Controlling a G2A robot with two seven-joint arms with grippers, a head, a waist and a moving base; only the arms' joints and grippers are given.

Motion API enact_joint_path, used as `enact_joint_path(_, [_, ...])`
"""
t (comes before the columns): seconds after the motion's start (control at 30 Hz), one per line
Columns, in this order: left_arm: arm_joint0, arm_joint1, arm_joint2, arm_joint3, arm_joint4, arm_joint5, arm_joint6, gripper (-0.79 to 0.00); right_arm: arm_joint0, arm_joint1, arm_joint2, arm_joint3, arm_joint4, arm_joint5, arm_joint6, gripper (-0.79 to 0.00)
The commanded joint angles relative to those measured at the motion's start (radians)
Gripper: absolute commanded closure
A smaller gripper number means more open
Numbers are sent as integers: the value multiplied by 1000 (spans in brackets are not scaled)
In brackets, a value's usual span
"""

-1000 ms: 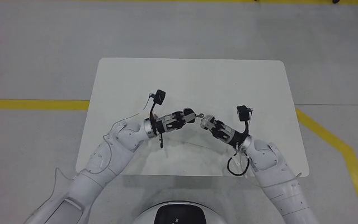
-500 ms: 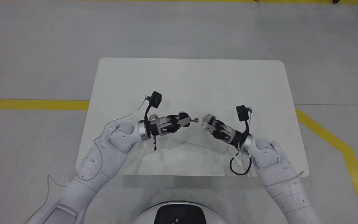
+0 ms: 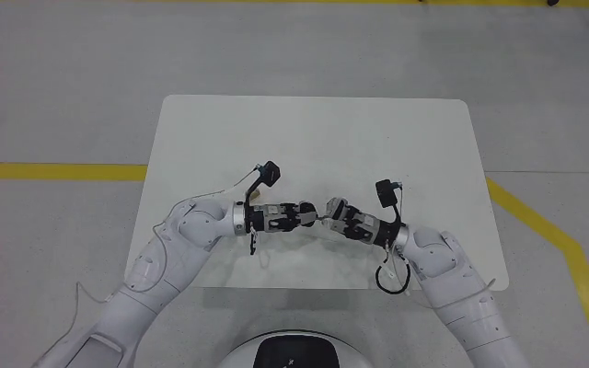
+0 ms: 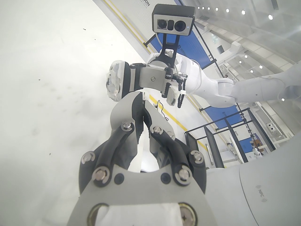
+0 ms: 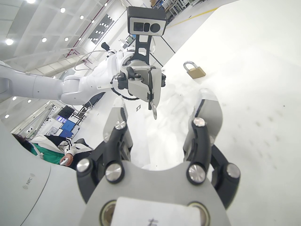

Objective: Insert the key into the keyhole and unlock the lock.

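While both arms meet over the table [image 3: 414, 129] in top view, left gripper [image 3: 309, 214] and right gripper [image 3: 332, 212] face tip to tip. Left wrist: left fingers [image 4: 137, 111] pressed together. Right wrist: they pinch key [image 5: 154, 111], bow out toward spread, empty right fingers [image 5: 208, 105], likely for a handover. Lock [image 5: 194, 71] lies on table beyond, unheld.

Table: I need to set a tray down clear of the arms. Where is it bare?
Bare: the far half of the table, from the far edge down to the grippers. Crowded: the near middle, where the left gripper with the key meets the right gripper; the lock lies near them.
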Motion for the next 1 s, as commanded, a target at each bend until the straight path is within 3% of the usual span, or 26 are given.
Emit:
enact_joint_path(0.0, [-5, -1, 6, 7, -3, 0, 2, 0, 2, 2, -3, 1, 6, -1, 5, -320])
enact_joint_path(0.27, [-12, 0, 10, 20, -11, -6, 8, 0, 7, 7, -9, 4, 7, -1, 10, -203])
enact_joint_path(0.47, [-13, 1, 12, 21, -7, -6, 17, 0, 10, 10, -18, 4, 4, 4, 21, -172])
enact_joint_path(0.67, [-14, 3, 15, 11, 12, 2, 18, 0, 12, 13, -25, 3, 2, 4, 20, 0])
enact_joint_path(0.8, [-11, 6, 11, 8, 14, 2, 23, 0, 12, 15, -28, 3, 3, 1, 16, 0])
enact_joint_path(0.83, [-11, 7, 10, 6, 18, 3, 22, -102, 13, 16, -29, 3, 1, 0, 17, 0])
enact_joint_path(0.87, [-12, 8, 10, 3, 25, 4, 19, -308, 12, 16, -30, 3, 1, -1, 17, 0])
enact_joint_path(0.9, [-11, 8, 9, 2, 27, 6, 20, -785, 12, 17, -31, 2, -1, -2, 18, 0])
enact_joint_path(0.97, [-11, 10, 7, -5, 39, 8, 24, -785, 13, 18, -33, 2, -2, -2, 19, 0])
